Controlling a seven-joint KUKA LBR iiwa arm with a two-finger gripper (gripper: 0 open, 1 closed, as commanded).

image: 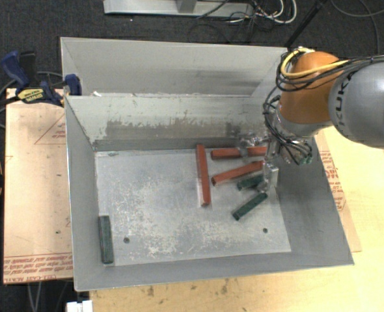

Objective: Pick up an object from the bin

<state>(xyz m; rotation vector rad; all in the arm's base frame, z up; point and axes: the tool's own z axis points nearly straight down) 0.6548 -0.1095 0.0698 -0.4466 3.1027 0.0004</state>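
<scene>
My gripper [260, 158] hangs low over the right middle of the bin, under the orange cover, and looks open. One fingertip [270, 174] stands by the right end of a slanted red-brown stick [234, 175], just above a short dark green block [248, 184]. The other fingertip [249, 142] is near the back wall, beside a level red-brown stick [226, 153]. The right ends of both red-brown sticks lie between the fingers. A dark green stick [249, 206] lies slanted a little below them.
A long red-brown stick [204, 174] lies upright in the view, left of the gripper. Another dark green stick [105, 239] rests alone at the bin's front left corner. The arm comes in over the bin's right wall.
</scene>
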